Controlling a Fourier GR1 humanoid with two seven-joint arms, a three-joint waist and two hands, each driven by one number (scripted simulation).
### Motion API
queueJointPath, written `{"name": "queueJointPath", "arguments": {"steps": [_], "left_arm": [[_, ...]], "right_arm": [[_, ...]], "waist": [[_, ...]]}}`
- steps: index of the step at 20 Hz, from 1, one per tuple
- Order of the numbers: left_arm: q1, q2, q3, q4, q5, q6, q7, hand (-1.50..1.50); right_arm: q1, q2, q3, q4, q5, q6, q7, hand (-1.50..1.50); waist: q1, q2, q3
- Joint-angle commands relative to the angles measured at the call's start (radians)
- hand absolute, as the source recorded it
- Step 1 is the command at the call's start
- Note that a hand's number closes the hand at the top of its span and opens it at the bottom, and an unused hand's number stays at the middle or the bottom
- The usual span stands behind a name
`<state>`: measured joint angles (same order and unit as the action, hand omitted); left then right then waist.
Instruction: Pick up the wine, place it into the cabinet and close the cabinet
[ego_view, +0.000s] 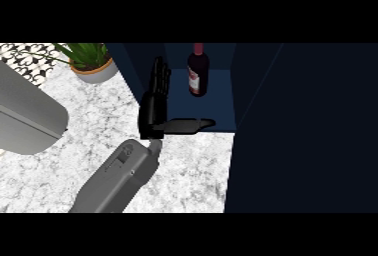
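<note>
Marble counter (88, 145) beside dark cabinet (295, 130)

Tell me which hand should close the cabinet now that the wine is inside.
Right, probably. The left hand is open at the mouth of the cabinet, beside the wine standing inside. The right hand is not in view, so its reach cannot be judged.

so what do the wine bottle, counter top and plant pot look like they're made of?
Wine bottle: likely dark glass, going by its faint sheen, with a pale paper-like label and a red cap.
Counter top: looks like polished stone, marble or granite, from the white and grey mottling.
Plant pot: matte terracotta-orange rim suggests ceramic or clay, but plastic can't be ruled out.
</note>
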<state>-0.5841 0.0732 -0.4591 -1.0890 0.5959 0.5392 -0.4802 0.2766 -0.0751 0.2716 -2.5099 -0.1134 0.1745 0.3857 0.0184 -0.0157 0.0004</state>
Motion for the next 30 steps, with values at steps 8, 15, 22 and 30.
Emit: {"name": "queueJointPath", "arguments": {"steps": [8,15,22,30], "left_arm": [[0.338,0.012,-0.181,-0.411,-0.115,0.125,0.019,-1.50],[0.495,0.152,-0.167,-0.600,-0.120,0.096,0.018,-1.50],[0.652,0.259,-0.170,-0.783,-0.119,0.093,0.025,-1.50],[0.822,0.397,-0.079,-0.878,-0.053,-0.031,-0.041,-1.50]], "right_arm": [[0.052,-0.042,0.017,-0.220,-0.039,-0.002,0.084,-1.50],[0.063,-0.155,0.121,-0.210,-0.033,0.123,0.108,1.50],[0.071,-0.185,0.306,-0.175,-0.087,0.191,0.134,1.50],[-0.053,-0.114,0.424,-0.170,-0.002,0.126,0.213,1.50]], "waist": [[-0.021,0.009,0.000],[-0.021,0.008,-0.001],[-0.011,0.008,-0.001],[0.006,0.008,-0.005]]}}
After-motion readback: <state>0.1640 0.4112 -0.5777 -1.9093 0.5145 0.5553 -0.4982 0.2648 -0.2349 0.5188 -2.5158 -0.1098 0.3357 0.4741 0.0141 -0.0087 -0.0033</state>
